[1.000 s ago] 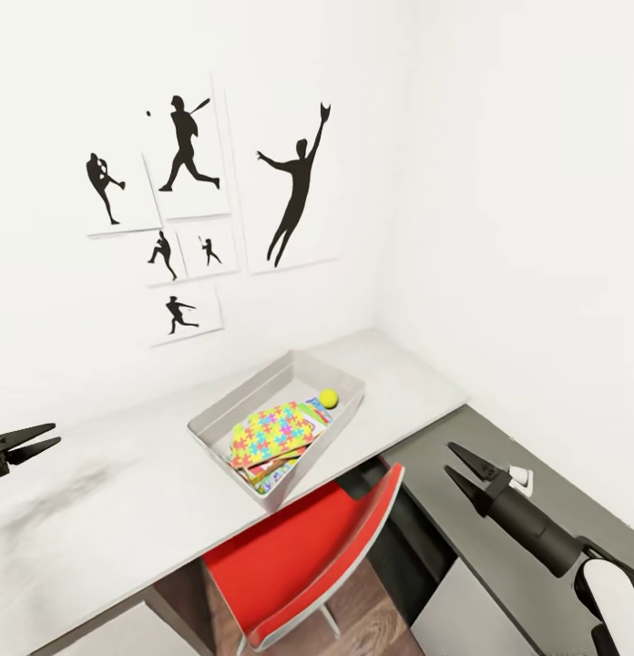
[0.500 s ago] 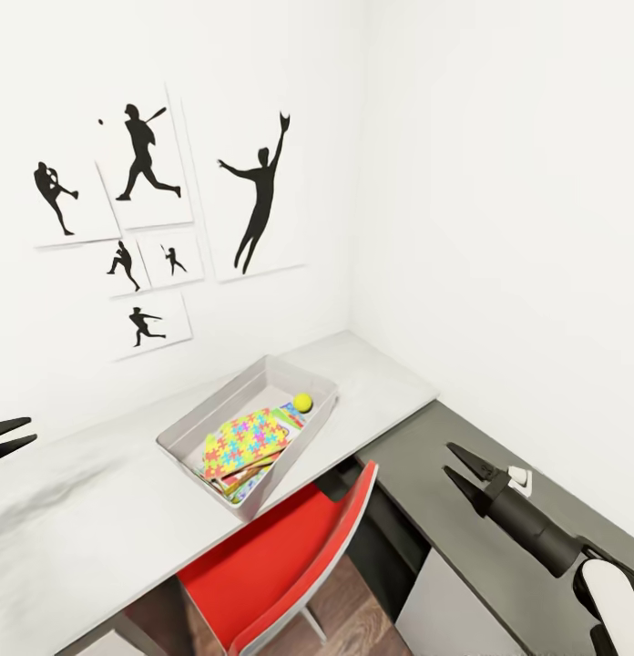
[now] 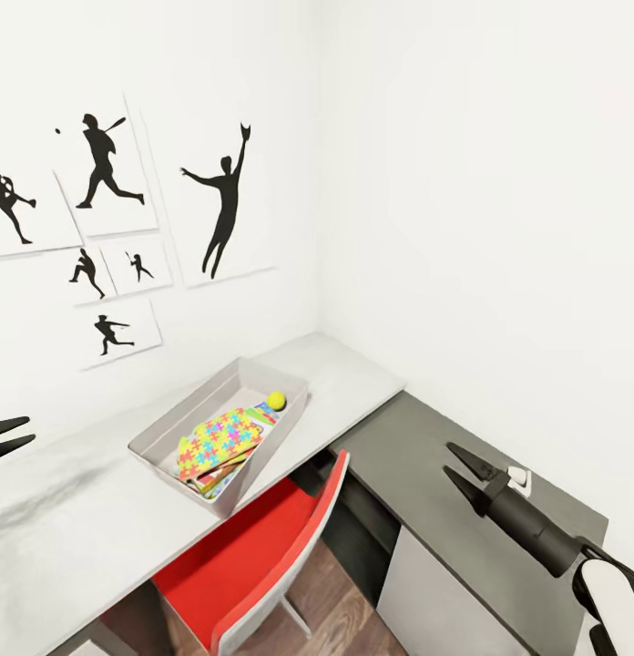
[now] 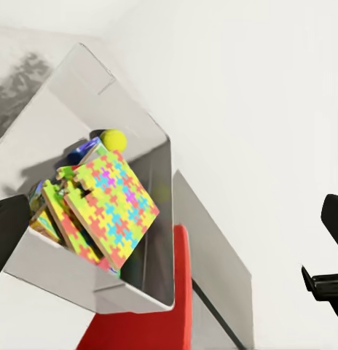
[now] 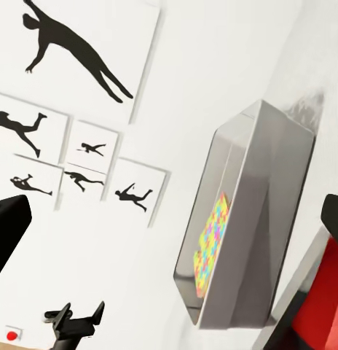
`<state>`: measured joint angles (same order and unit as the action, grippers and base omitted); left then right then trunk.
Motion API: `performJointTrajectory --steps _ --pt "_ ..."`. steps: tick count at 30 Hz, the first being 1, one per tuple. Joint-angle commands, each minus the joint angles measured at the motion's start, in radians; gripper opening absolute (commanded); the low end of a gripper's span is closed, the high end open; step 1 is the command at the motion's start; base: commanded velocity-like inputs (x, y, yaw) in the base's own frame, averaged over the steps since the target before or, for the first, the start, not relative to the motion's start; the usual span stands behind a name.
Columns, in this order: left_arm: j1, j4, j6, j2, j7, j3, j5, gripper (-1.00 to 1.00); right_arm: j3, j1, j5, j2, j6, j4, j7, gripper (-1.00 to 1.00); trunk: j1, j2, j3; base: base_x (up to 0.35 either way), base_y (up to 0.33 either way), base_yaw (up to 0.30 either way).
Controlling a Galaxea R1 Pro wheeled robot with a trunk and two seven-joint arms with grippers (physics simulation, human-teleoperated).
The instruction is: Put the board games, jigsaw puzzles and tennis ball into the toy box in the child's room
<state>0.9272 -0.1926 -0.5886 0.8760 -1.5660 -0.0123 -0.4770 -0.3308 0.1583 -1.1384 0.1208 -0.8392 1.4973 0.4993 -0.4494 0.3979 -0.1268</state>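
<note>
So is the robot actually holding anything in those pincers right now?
No. The left gripper and right gripper are both open and empty.

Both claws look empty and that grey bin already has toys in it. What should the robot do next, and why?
Probably turn away toward the bed. The toy box already holds the jigsaw puzzles, the tennis ball and some game boxes beneath, though how many is unclear. The left gripper and right gripper are open and empty.

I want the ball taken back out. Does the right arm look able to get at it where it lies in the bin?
Probably not from here. The ball lies at the bin's far end, and the right hand, open, hangs over the dark cabinet, with the red chair between them. The bin's top is open.
</note>
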Motion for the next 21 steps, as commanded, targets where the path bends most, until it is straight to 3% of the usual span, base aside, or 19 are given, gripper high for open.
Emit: performJointTrajectory --steps 1,12,21 --pt "0.001 0.0 -0.01 0.0 -0.005 -0.002 0.001 1.0 -0.001 0.001 0.0 0.0 -0.006 0.0 0.002 1.0 -0.001 0.002 -0.001 -0.049 0.0 -0.21" --pt "0.001 0.001 -0.01 0.001 -0.005 0.0 0.001 1.0 -0.001 0.001 0.001 0.0 -0.006 0.0 0.002 1.0 -0.001 0.002 0.013 -0.022 0.007 -0.21" --pt "0.001 0.001 -0.008 0.001 -0.005 0.0 0.001 1.0 -0.001 0.001 0.002 0.001 -0.006 -0.002 0.002 1.0 -0.001 0.002 0.024 -0.139 0.193 -0.21"
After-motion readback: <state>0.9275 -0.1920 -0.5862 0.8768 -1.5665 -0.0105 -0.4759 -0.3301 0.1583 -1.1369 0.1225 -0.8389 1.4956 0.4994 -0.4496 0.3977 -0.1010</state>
